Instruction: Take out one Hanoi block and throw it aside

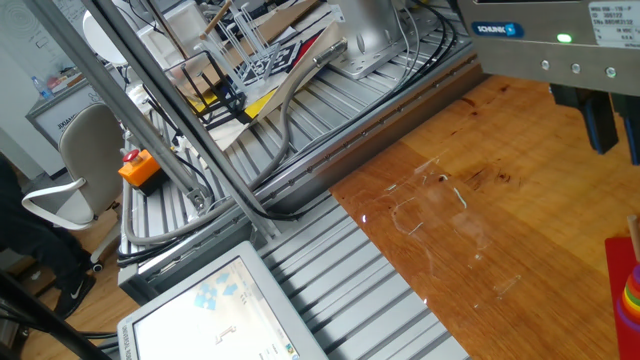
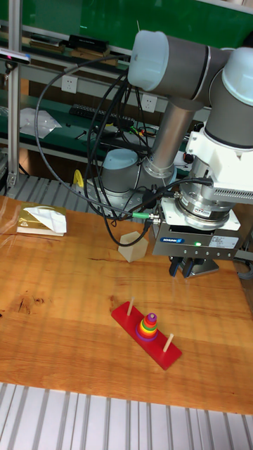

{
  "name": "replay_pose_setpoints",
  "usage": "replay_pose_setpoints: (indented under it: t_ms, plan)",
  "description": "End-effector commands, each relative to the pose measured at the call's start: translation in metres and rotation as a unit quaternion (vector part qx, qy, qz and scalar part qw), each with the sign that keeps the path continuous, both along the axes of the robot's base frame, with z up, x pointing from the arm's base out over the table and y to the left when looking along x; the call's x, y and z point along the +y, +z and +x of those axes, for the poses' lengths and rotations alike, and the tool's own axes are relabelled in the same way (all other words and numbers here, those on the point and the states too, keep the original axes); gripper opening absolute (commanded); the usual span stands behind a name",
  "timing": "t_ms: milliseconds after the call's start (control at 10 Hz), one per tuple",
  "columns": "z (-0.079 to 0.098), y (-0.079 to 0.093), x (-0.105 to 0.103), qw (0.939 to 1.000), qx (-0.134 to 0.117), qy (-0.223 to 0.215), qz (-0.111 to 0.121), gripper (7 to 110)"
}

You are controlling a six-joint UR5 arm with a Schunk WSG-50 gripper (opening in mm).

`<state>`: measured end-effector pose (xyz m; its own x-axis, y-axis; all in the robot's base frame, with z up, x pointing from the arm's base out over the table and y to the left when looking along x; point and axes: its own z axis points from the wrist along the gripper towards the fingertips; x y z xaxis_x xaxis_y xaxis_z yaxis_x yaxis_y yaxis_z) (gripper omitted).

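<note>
In the fixed view, the gripper (image 1: 618, 133) hung over the glossy wooden table (image 1: 480, 230), its dark fingers apart with nothing between them. In the tall fixed view, the purple Hanoi block (image 2: 150, 317) capped the rainbow ring cone on the red three-peg base (image 2: 126, 314), below the gripper (image 2: 184, 268).

Tiny purple Hanoi block (image 2: 150, 318), ring-shaped, seated level at the very top of the rainbow ring stack (image 2: 147, 328) on the middle peg of the red base (image 2: 126, 314).
</note>
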<state>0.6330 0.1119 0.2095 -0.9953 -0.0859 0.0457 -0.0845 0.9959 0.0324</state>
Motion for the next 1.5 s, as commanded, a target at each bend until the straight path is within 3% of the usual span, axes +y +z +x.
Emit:
replay_pose_setpoints:
  t_ms: [0, 300, 700, 1100, 1200, 1400]
  plan:
    - [-0.002, 0.001, 0.002, 1.0000, 0.004, 0.002, 0.006, 22]
    - [0.003, -0.009, 0.004, 0.9999, 0.008, 0.003, 0.012, 22]
    - [0.012, -0.034, 0.004, 1.0000, 0.000, 0.002, -0.004, 22]
    - [0.016, -0.055, 0.000, 0.9996, -0.006, 0.028, -0.003, 22]
    - [0.016, -0.059, 0.000, 0.9995, -0.007, 0.030, -0.003, 44]
    - [0.017, -0.066, -0.002, 0.9994, -0.009, 0.034, -0.006, 44]
